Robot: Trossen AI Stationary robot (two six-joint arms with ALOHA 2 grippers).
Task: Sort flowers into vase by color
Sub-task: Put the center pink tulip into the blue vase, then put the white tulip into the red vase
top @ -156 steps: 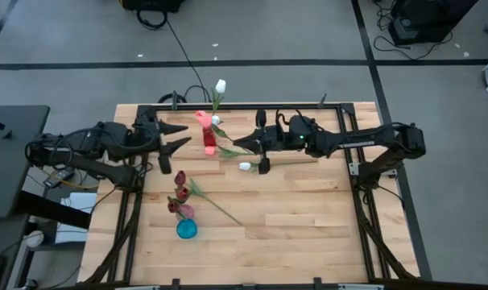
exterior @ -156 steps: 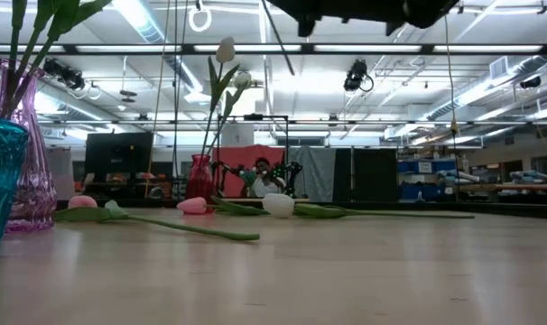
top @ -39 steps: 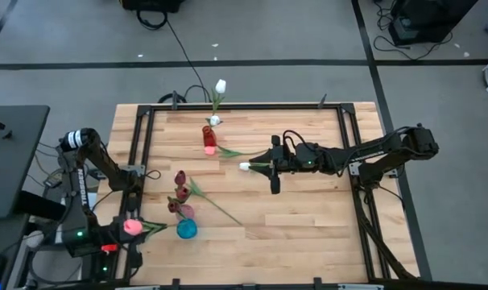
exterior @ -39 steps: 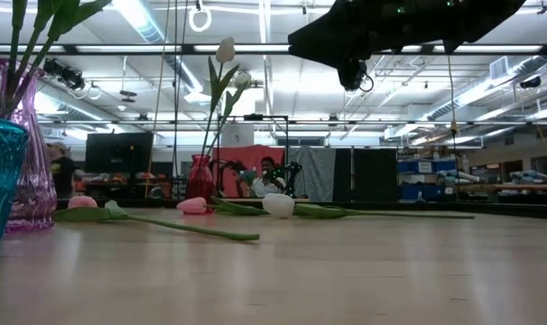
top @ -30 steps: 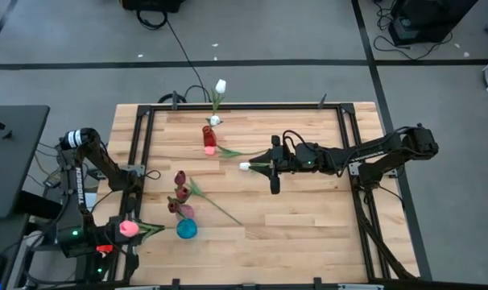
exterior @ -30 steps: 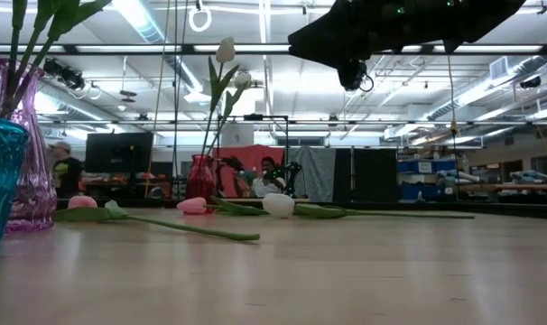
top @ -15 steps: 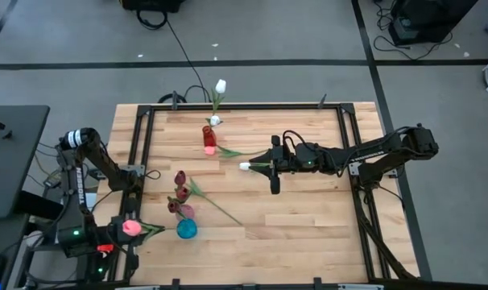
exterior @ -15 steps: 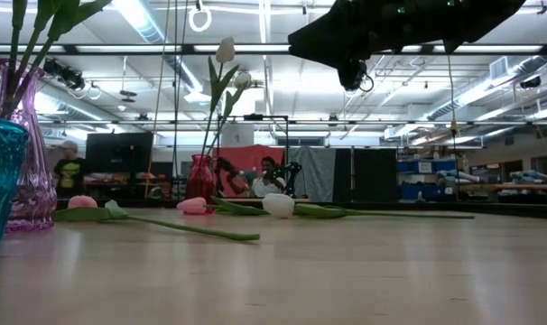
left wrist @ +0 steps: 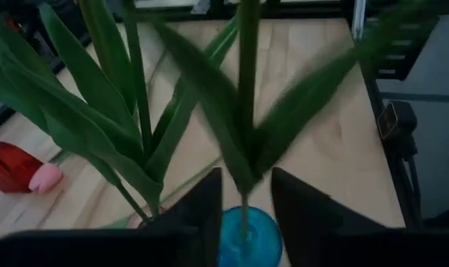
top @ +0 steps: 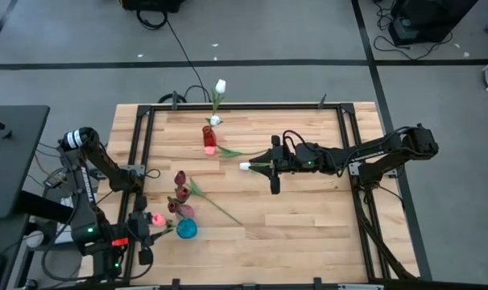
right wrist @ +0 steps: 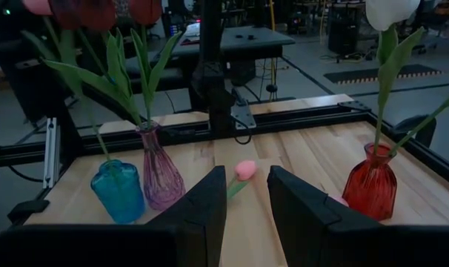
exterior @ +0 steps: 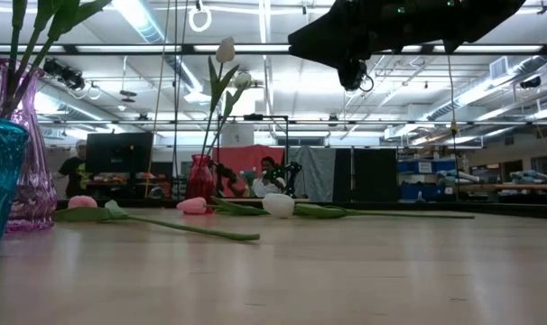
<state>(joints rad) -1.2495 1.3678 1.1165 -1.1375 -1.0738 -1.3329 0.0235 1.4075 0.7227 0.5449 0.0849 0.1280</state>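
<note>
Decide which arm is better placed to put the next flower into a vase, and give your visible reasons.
Left, probably. The left gripper is letting go of a pink-headed tulip beside the blue glass vase; its stem hangs over that vase in the wrist view. The right gripper hovers open mid-table.

Since 5.2 s ago the left gripper (top: 150,228) moves from beside the red vase (top: 208,138) at the table's far side, swings out past the left edge, and in the last 0.5 s comes back in to sit just left of the blue vase (top: 187,229), its fingers opening around a pink tulip (top: 157,219) whose stem now stands over that vase's mouth. The right gripper (top: 274,165) pulls back slightly from the red vase toward the table's middle, above the white tulip (top: 246,167). In the low view, a person (exterior: 74,168) walks right across the background.
</note>
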